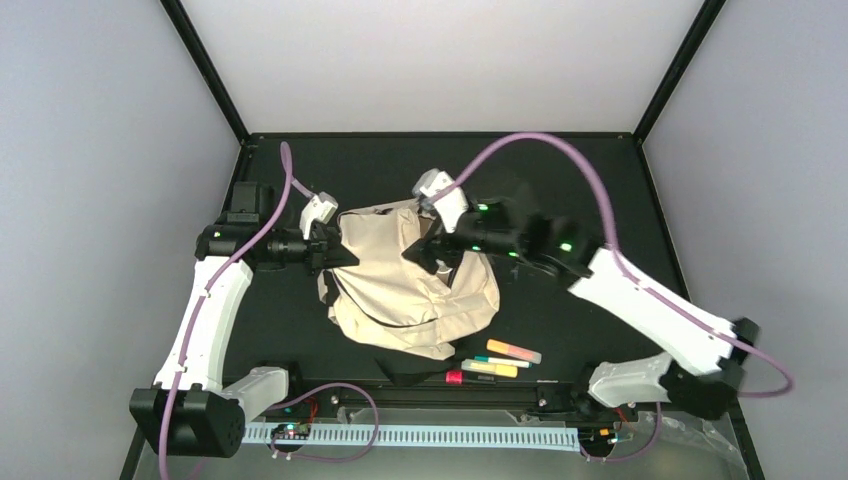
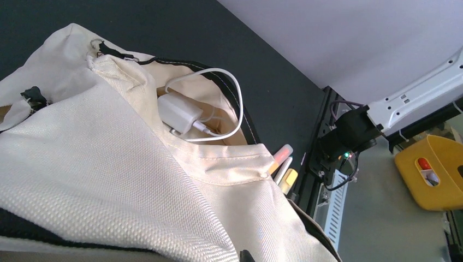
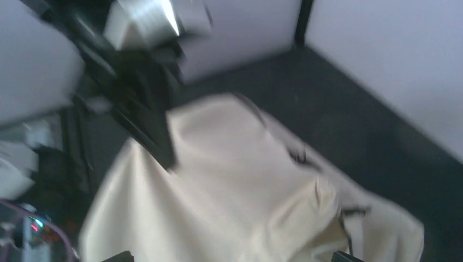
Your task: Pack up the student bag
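The soft cream-beige fabric backpack (image 1: 420, 300) lies mid-frame just under the right gripper (image 1: 422, 250) (jaws apart), while the left gripper (image 1: 335, 254) clamps its left edge.

Black table (image 1: 600, 180), enclosed on three sides by plain pale grey walls: rear wall (image 1: 440, 60), left wall (image 1: 90, 150), right wall (image 1: 770, 150). Black posts (image 1: 205, 65) stand at both rear corners. Lighting: even, diffuse. Past the table edge, a yellow bin (image 2: 431, 172) sits on a grey surface (image 2: 371, 218).
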Available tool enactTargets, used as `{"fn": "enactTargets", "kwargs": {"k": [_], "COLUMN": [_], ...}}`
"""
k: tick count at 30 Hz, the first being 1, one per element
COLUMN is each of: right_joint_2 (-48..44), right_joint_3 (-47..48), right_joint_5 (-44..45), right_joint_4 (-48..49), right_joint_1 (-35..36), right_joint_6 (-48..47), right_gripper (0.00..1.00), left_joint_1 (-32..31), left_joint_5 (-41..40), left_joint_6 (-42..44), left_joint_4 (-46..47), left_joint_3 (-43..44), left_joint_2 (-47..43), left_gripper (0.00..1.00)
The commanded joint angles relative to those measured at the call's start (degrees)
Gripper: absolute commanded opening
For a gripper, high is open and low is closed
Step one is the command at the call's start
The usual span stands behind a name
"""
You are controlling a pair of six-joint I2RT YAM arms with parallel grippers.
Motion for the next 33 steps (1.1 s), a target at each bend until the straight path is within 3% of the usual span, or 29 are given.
{"fn": "enactTargets", "kwargs": {"k": [1, 4, 7, 11, 20, 24, 33], "right_joint_2": [-4.4, -1.9, -0.2, -0.7, 3.9, 2.6, 9.2], "right_joint_3": [-2.2, -2.6, -6.6, -10.9, -12.4, -13.7, -6.4], "right_joint_5": [-6.2, 6.5, 7.1, 1.5, 6.7, 6.0, 6.6], "right_joint_4": [5.7, -1.3, -3.8, 1.6, 0.5, 2.6, 3.1], "right_joint_1": [-0.5, -4.7, -9.2, -9.4, -9.3, -9.3, -3.0], "right_joint_6": [3.4, 12.3, 19.3, 22.0, 23.3, 23.2, 20.9], "right_gripper": [0.92, 0.7, 0.55, 0.41, 0.28, 0.03, 0.01], "left_joint_1": [-0.1, -0.1, -0.1, -0.1, -0.1, -0.1, -0.1], "left_joint_5": [4.3, 4.2, 4.0, 3.9, 3.9, 4.0, 5.2], "left_joint_6": [-0.1, 0.1, 0.2, 0.3, 0.8, 0.9, 2.1], "left_joint_4": [0.2, 0.1, 0.1, 0.1, -0.3, -0.3, -1.2], "left_joint_3": [3.1, 3.0, 2.8, 2.3, 2.3, 2.3, 2.9], "left_joint_2": [-1.3, -1.7, -1.9, -2.2, -2.3, -2.1, -1.7], "left_gripper": [0.02, 0.01, 0.02, 0.02, 0.02, 0.02, 0.02]}}
